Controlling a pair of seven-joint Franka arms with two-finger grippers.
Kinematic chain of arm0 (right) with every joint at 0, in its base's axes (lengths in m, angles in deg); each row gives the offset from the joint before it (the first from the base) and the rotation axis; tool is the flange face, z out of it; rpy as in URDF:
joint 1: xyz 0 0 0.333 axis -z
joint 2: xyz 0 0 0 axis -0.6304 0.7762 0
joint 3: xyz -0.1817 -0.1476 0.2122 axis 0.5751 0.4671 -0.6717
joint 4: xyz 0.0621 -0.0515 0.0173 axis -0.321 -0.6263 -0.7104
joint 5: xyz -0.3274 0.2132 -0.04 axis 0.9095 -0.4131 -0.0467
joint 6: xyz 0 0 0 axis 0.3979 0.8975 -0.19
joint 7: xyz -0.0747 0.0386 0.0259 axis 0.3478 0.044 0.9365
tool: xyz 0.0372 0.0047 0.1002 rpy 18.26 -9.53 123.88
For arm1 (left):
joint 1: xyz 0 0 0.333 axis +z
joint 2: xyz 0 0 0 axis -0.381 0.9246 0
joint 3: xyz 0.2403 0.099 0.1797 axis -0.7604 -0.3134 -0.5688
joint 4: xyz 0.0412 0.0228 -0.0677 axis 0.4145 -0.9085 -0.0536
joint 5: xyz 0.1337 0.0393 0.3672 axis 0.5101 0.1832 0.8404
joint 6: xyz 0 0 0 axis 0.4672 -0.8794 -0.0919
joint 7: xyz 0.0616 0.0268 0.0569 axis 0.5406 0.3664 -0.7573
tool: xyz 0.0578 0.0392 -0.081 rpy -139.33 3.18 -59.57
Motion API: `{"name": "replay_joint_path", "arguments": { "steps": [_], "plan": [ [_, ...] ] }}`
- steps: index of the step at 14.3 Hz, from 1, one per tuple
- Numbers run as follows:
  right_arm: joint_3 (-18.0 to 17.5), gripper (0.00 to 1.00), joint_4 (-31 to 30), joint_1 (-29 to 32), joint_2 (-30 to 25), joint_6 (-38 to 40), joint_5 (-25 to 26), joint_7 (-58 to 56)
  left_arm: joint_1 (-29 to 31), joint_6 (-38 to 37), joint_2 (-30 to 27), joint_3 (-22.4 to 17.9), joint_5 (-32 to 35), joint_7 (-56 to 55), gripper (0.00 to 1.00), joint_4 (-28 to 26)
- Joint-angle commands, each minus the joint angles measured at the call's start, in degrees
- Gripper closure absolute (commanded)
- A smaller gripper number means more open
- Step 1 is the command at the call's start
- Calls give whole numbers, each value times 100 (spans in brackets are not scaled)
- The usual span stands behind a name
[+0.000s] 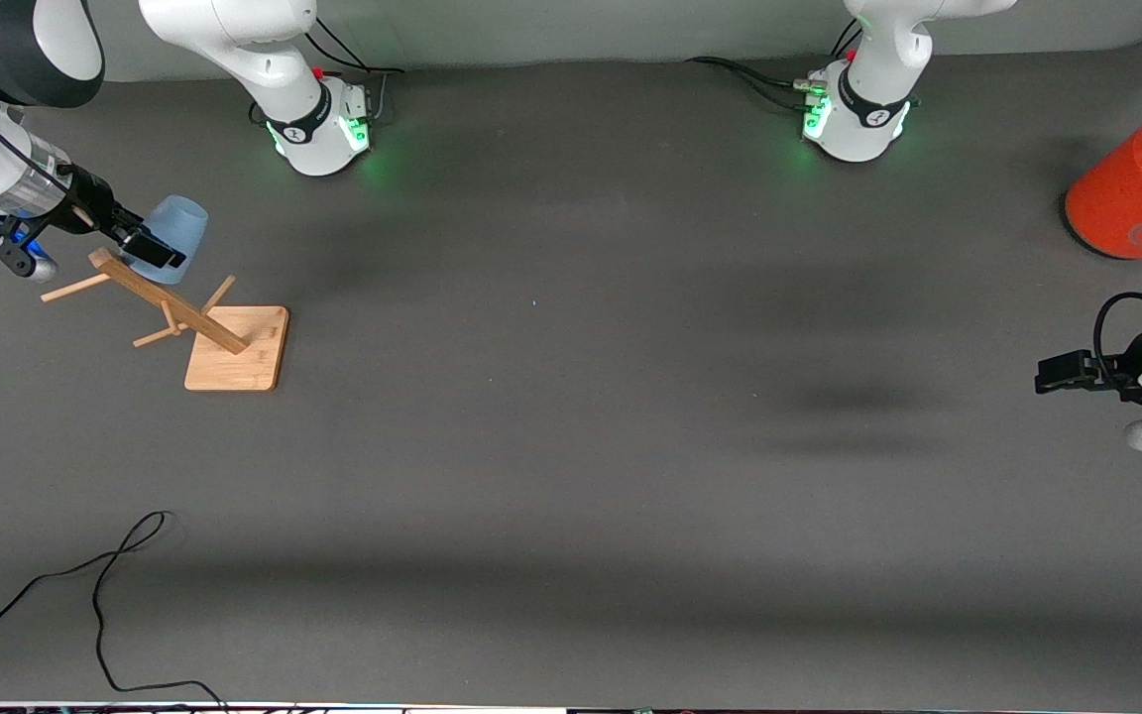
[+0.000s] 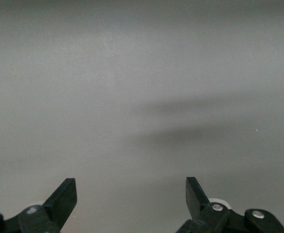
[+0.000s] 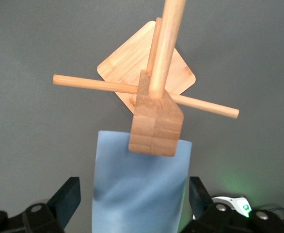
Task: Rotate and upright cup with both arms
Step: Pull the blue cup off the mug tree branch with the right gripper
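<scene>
The light-blue cup (image 1: 177, 230) lies tilted at the top of a wooden rack (image 1: 170, 302), toward the right arm's end of the table. Whether it hangs on a peg is hidden. My right gripper (image 1: 151, 248) is open, with one finger on each side of the cup. In the right wrist view the cup (image 3: 142, 208) fills the space between the fingers of the right gripper (image 3: 133, 187), with a gap on one side. The rack's post top (image 3: 155, 124) overlaps the cup. My left gripper (image 1: 1062, 372) waits open and empty over bare table at the left arm's end, and its wrist view (image 2: 131, 182) shows only grey mat.
The rack's square wooden base (image 1: 239, 349) stands on the grey mat, with thin pegs (image 1: 75, 289) sticking out. A big orange-red canister (image 1: 1136, 193) with a grey top stands near the left arm's end. A black cable (image 1: 105, 595) lies near the front edge.
</scene>
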Motion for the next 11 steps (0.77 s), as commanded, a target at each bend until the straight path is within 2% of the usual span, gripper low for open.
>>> {"name": "replay_joint_path", "arguments": {
  "steps": [1, 4, 11],
  "plan": [
    [3, 8, -31, -14, 86, -158, -94, 108, -121, -245, -85, -29, 7, -13, 0, 93],
    [3, 44, -40, -14, 104, -176, -103, 108, -121, -333, -251, -38, 50, -49, 0, 76],
    [20, 47, -5, -14, -71, 130, -103, 126, -287, -553, -866, -38, 68, -557, 0, -292]
  ]
}}
